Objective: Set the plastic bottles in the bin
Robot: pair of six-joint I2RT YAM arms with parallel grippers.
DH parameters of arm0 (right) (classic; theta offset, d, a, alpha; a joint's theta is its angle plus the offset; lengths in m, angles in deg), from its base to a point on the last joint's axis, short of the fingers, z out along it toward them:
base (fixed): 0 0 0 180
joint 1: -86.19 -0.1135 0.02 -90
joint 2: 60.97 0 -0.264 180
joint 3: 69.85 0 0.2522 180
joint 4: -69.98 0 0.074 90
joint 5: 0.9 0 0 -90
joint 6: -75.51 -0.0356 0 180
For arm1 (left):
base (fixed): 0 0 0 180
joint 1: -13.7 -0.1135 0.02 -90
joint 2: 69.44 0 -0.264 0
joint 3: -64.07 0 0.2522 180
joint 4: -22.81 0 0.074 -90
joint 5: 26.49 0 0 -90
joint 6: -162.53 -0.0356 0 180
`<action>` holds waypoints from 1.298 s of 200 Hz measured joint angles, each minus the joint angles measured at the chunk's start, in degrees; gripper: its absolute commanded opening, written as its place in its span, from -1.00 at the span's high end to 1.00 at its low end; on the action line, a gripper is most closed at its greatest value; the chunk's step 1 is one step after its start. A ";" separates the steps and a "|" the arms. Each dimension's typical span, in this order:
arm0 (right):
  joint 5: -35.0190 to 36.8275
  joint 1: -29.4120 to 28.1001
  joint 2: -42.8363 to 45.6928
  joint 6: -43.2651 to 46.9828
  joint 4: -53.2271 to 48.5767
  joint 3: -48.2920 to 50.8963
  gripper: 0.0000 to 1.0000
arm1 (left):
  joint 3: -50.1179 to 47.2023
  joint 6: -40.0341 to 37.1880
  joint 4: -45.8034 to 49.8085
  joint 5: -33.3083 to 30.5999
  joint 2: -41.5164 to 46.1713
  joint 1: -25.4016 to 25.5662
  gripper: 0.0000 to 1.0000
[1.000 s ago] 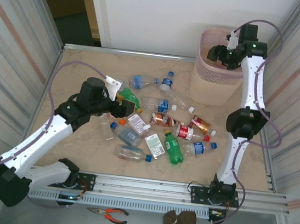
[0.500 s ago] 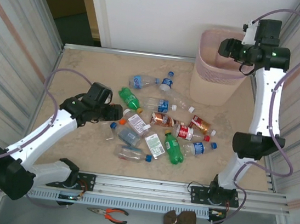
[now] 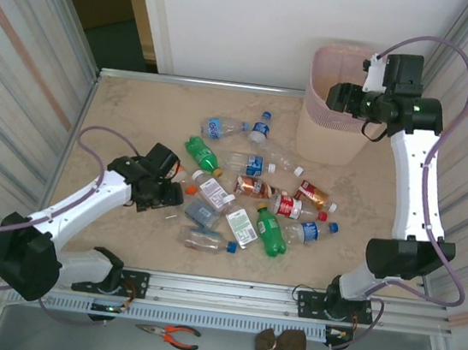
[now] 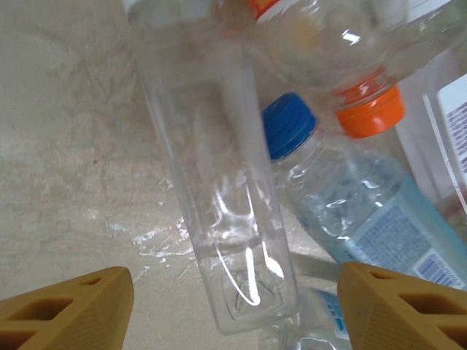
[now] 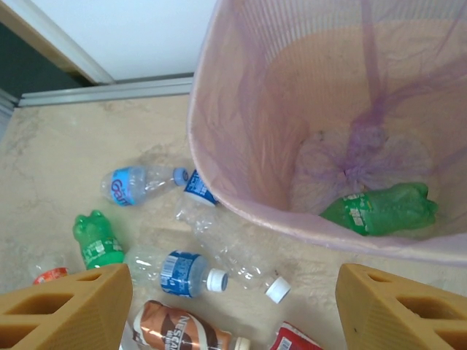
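Several plastic bottles (image 3: 247,203) lie scattered mid-table, clear and green, with blue, red and brown labels. My left gripper (image 3: 173,193) is low at the pile's left edge. It is open (image 4: 233,310), and a clear square bottle (image 4: 226,240) lies on the table between its fingers (image 4: 66,306), untouched. A blue-capped bottle (image 4: 365,219) and an orange cap (image 4: 372,113) lie just beyond. The pale pink bin (image 3: 325,139) stands at the far right. My right gripper (image 3: 337,96) hovers open and empty (image 5: 233,306) over the bin's near-left rim (image 5: 219,182). A green bottle (image 5: 379,210) lies inside.
Corrugated walls close both sides of the table. A metal rail (image 3: 244,297) runs along the near edge, with pliers (image 3: 168,333) and a brown lump (image 3: 281,345) below it. Bare tabletop lies at the far left (image 3: 139,111).
My left arm has pulled back toward the near left and dropped low beside the pile. My right wrist has swung above the bin and now sits over its left rim.
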 measured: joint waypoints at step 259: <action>-0.26 -2.86 6.23 -1.29 4.39 10.91 -0.40 | -5.77 1.11 -0.26 0.15 4.42 0.00 0.20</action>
